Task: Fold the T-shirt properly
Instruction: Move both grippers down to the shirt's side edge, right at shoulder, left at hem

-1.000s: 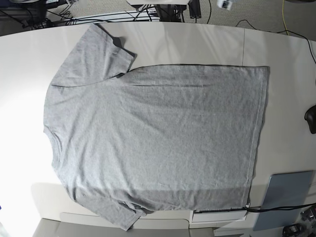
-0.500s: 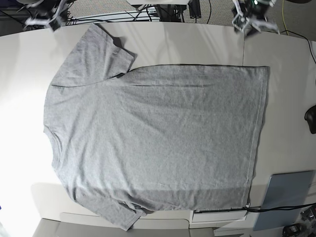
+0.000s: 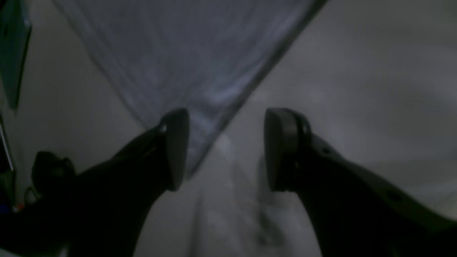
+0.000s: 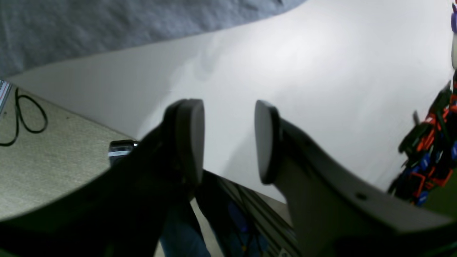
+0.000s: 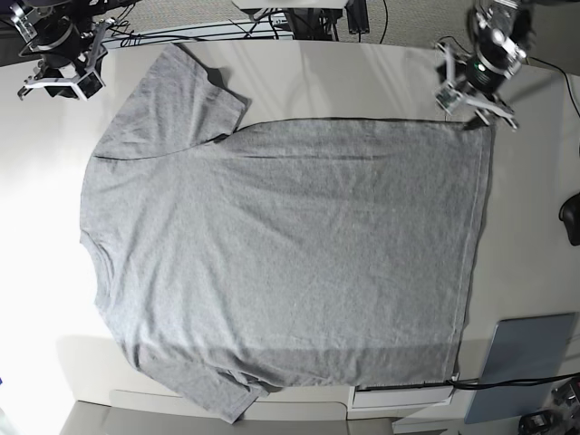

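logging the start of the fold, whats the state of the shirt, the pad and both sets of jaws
T-shirt: spread flat on the table, plain side up, unfolded, not held.
Left gripper: jaws open, empty, over the shirt's hem corner.
Right gripper: jaws open, empty, over bare table beside the shirt.
Grey-blue pad: flat at the table edge, clear of the shirt.

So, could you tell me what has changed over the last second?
Both arms have come into view at the table's far edge. The left gripper has moved in over the T-shirt's hem corner, jaws open. The right gripper is near the far sleeve, jaws apart. Nothing is held. The T-shirt and pad stayed put.
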Tool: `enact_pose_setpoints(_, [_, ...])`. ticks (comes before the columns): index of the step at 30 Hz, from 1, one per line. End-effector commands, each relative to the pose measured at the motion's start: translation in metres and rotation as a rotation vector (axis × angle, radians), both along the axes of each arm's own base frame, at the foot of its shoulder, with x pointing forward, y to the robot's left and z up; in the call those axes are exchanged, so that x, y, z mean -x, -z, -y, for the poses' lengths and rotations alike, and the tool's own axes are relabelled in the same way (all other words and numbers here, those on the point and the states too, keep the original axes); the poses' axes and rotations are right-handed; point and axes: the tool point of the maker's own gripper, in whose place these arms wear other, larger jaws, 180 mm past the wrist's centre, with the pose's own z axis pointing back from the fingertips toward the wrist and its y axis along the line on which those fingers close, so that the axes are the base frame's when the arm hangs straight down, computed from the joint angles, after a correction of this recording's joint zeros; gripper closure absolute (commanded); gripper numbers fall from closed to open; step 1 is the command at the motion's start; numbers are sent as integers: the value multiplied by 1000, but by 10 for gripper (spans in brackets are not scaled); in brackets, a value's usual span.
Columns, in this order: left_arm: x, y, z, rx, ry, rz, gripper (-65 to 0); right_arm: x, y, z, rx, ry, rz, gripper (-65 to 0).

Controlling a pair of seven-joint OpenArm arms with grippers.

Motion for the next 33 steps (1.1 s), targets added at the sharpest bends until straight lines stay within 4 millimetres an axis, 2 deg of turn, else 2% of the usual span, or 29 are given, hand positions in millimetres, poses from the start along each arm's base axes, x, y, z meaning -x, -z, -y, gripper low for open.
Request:
enact_pose_setpoints(1, [-8, -5, -11, -29, 7, 21, -346, -4, -6, 0, 7, -13, 21, -237])
enact_pose_setpoints(5, [-17, 4, -39, -78, 10, 4, -346, -8, -8, -4, -7, -26, 41, -237])
enact_pose_setpoints(9, [-21, 10, -54, -97, 5, -14, -346, -14, -10, -4, -8, -27, 62, -237])
enact_pose_setpoints(17, [-26, 9, -43, -50, 66, -18, -346, -31, -18, -4, -6, -26, 114, -237])
enact_pose_setpoints(23, [-37, 11, -44, -3, 50, -28, -345, -32, -19, -3, -5, -25, 118, -237])
enact_pose_setpoints(29, [-42, 30, -49, -7, 50, -79, -334, -31, -18, -2, -1, -21, 112, -237])
enact_pose_setpoints(33, [-38, 43, -51, -86, 112, -123, -319, -31, -17, -2, 2, -18, 107, -237])
